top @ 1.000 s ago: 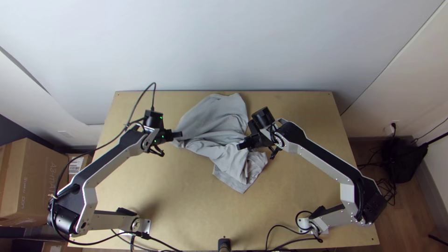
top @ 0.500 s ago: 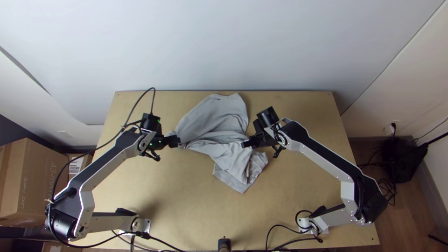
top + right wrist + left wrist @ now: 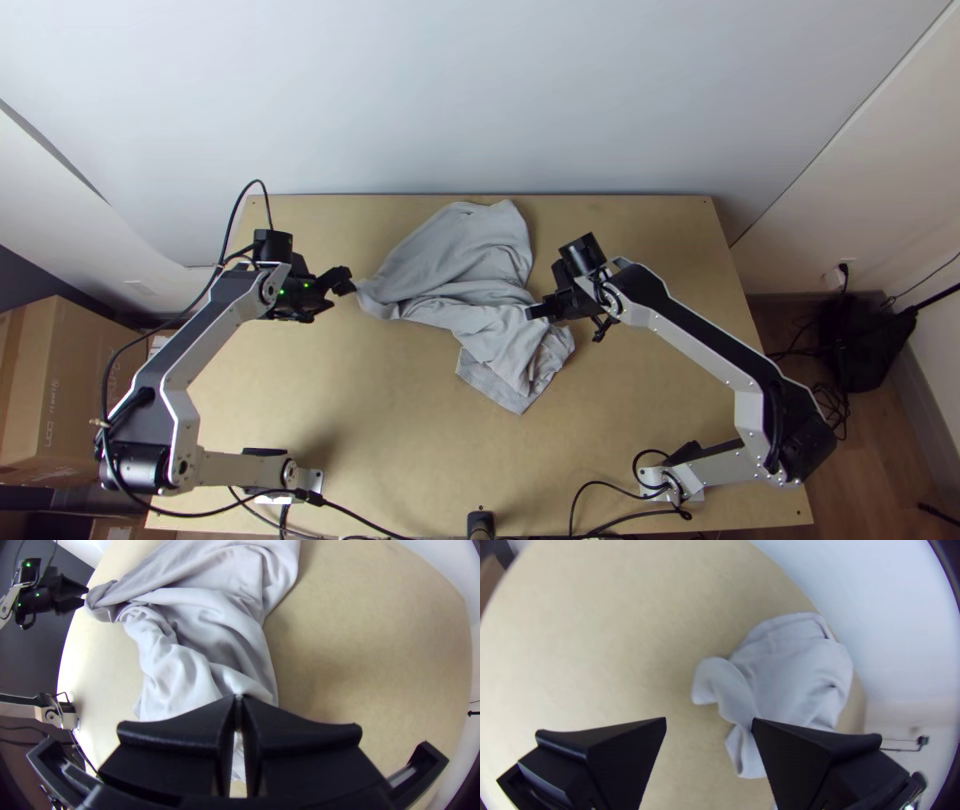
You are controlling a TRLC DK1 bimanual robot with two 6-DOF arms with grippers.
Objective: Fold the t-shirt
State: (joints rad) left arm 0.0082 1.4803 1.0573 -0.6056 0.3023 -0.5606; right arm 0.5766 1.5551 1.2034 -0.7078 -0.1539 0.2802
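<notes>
Right gripper [image 3: 238, 698] pinches the bunched shirt [image 3: 468, 262], probably to anchor it; left gripper [image 3: 709, 720] has fingers spread near its left end, guessing for a grab.

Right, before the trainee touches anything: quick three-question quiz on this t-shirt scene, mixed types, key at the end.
1. Multiple choice: how does the t-shirt lie on the table?
A) spread flat
B) folded into a neat square
C) rumpled, in loose folds

2. True or false: the left end effector is open and off the cloth.

3. Fill in the side: the end effector with its fingertips together, at the cloth, belongs to the ____ arm.

Key: 1 C; 2 true; 3 right.
</notes>
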